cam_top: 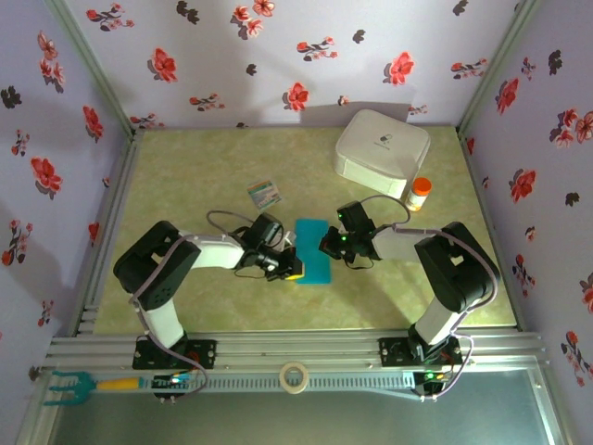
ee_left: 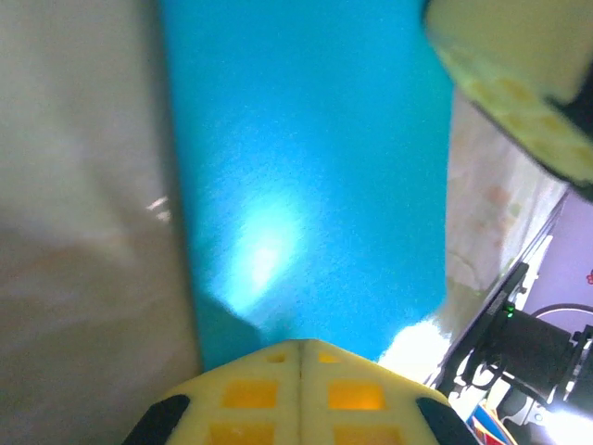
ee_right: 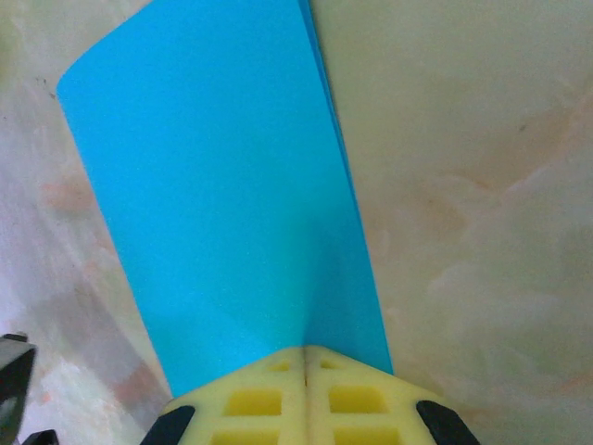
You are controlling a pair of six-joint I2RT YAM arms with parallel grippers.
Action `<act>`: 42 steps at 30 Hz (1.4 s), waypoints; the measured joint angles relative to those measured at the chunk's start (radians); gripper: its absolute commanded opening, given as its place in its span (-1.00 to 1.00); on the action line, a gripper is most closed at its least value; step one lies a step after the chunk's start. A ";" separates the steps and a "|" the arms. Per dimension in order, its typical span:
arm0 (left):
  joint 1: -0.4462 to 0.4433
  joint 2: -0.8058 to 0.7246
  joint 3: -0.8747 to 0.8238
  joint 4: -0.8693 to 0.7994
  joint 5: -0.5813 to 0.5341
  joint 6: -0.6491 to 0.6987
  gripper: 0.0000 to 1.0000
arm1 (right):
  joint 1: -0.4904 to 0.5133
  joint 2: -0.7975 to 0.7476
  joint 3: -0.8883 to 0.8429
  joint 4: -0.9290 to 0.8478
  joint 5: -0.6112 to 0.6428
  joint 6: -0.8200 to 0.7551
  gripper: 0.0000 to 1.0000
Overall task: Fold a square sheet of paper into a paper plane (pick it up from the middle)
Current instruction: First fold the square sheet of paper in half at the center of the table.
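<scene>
The square sheet of paper (cam_top: 313,250) is bright turquoise, folded into a narrow upright rectangle, and lies flat mid-table. My left gripper (cam_top: 293,271) is shut, with its tips on the sheet's lower left edge. In the left wrist view the joined yellow tips (ee_left: 299,345) rest on the blue paper (ee_left: 306,167). My right gripper (cam_top: 326,246) is shut at the sheet's right edge. In the right wrist view its tips (ee_right: 305,350) press on the paper (ee_right: 213,185) beside the folded edge. No paper shows between either pair of fingers.
A white rounded box (cam_top: 382,148) stands at the back right with an orange-capped bottle (cam_top: 421,193) beside it. A small printed card (cam_top: 263,193) lies behind the left arm. A tape roll (cam_top: 295,377) and a turquoise fork-like tool (cam_top: 83,383) sit on the front rail.
</scene>
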 measured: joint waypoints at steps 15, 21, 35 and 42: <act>-0.046 -0.041 -0.028 -0.033 -0.055 0.110 -0.98 | 0.000 0.000 -0.001 -0.001 -0.001 0.003 -1.00; -0.061 -0.056 -0.029 -0.060 -0.073 0.132 -0.98 | 0.000 0.000 -0.001 -0.001 -0.001 0.003 -1.00; -0.023 -0.193 0.052 -0.138 -0.123 0.132 -0.96 | 0.000 -0.002 -0.001 -0.002 0.000 0.003 -1.00; 0.047 -0.012 0.141 -0.077 -0.093 0.101 -0.95 | -0.003 -0.002 -0.002 -0.001 0.000 0.003 -1.00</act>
